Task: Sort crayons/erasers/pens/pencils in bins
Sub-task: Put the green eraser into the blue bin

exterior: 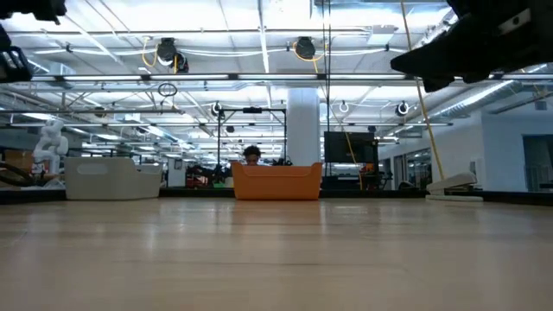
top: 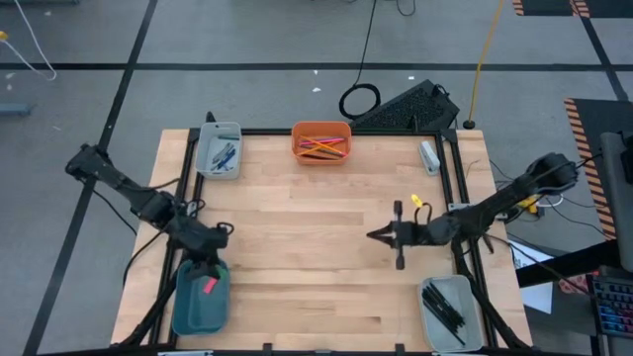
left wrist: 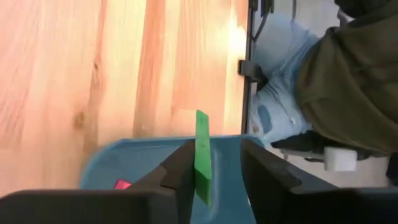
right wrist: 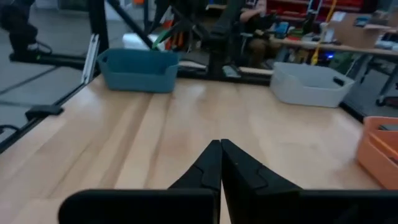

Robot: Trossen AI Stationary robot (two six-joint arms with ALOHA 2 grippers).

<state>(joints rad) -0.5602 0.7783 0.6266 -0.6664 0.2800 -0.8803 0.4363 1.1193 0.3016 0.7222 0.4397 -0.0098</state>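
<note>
A green eraser (left wrist: 202, 155) is against one finger of the partly open left claw (left wrist: 211, 171) above the teal bin (top: 201, 300), where a pink eraser (top: 210, 285) lies. The right claw (right wrist: 221, 163) is pressed together, empty, over the bare worktop (top: 297, 237).

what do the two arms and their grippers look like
Both arms are dark, slim and jointed, with black cables trailing along them. The left gripper has two flat, matte black fingers with angular edges. The right gripper has the same black fingers, tapering to narrow tips. A whitish mark shows on the right arm.
</note>
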